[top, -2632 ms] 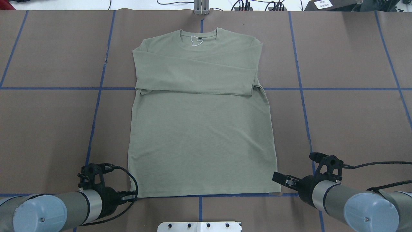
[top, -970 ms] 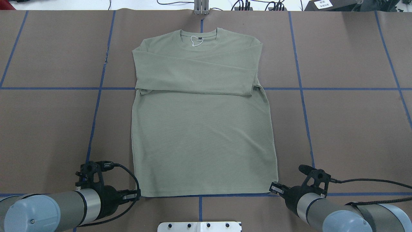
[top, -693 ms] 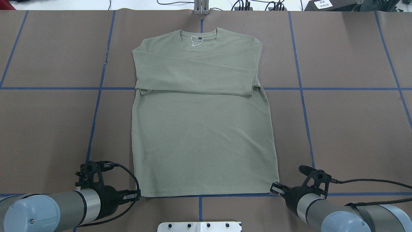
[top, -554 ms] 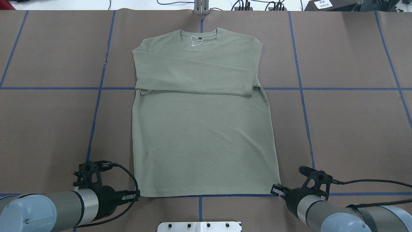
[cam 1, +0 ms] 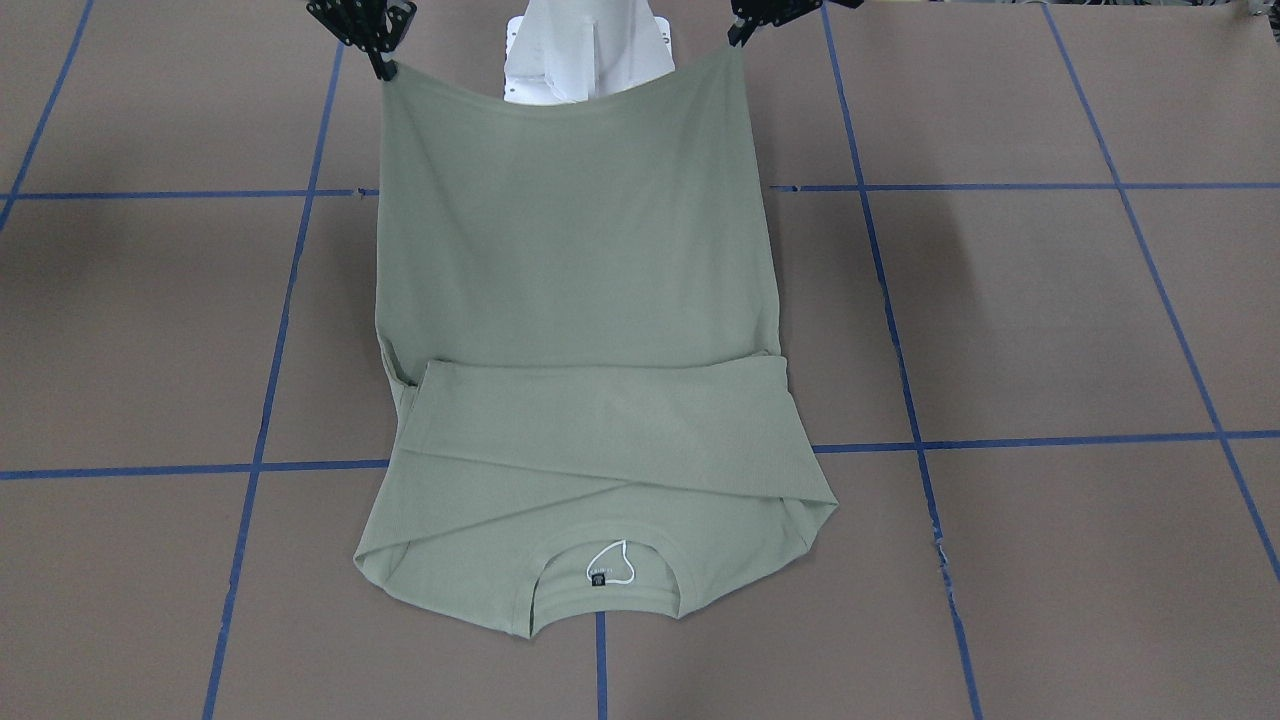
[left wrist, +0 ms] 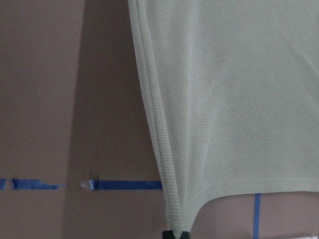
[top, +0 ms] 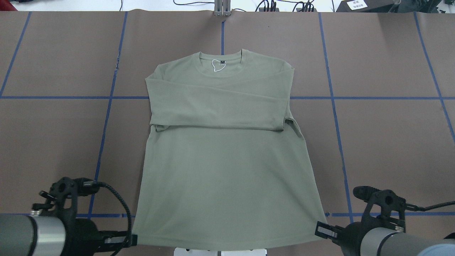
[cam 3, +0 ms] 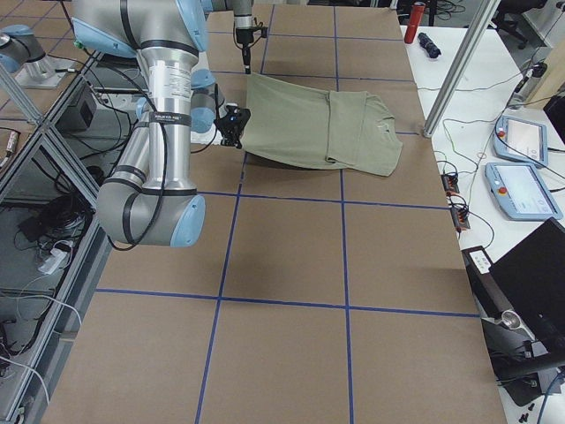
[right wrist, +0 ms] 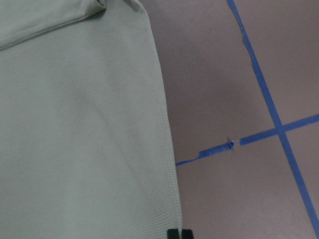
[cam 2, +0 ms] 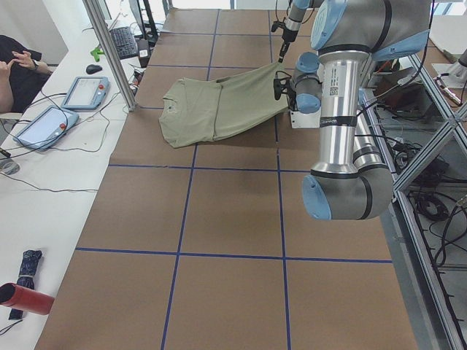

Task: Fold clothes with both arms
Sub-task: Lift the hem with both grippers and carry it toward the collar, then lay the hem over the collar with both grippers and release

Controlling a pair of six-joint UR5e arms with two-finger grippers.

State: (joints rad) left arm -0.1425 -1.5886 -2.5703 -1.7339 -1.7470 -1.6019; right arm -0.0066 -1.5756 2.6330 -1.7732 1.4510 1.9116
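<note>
The sage-green long-sleeved shirt (top: 224, 149) has both sleeves folded across its chest, and its collar (cam 1: 605, 585) end rests on the brown table. Its hem is raised off the table at the near edge. My left gripper (top: 130, 240) is shut on the hem's left corner, seen pinched in the left wrist view (left wrist: 174, 234). My right gripper (top: 319, 230) is shut on the hem's right corner (right wrist: 178, 233). In the front-facing view the left gripper (cam 1: 738, 35) and right gripper (cam 1: 383, 68) hold the hem stretched between them, sagging slightly in the middle.
The white pedestal (cam 1: 585, 50) stands under the raised hem at the robot's edge. Blue tape lines (top: 330, 96) grid the table. A metal post (top: 222, 9) rises at the far edge. A side bench holds tablets (cam 2: 86, 92), and a person's hands (cam 2: 14, 62) show there.
Both grippers have risen with the hem corners and drawn back toward the robot. The shirt has slid toward the robot, its collar now farther from the far edge.
</note>
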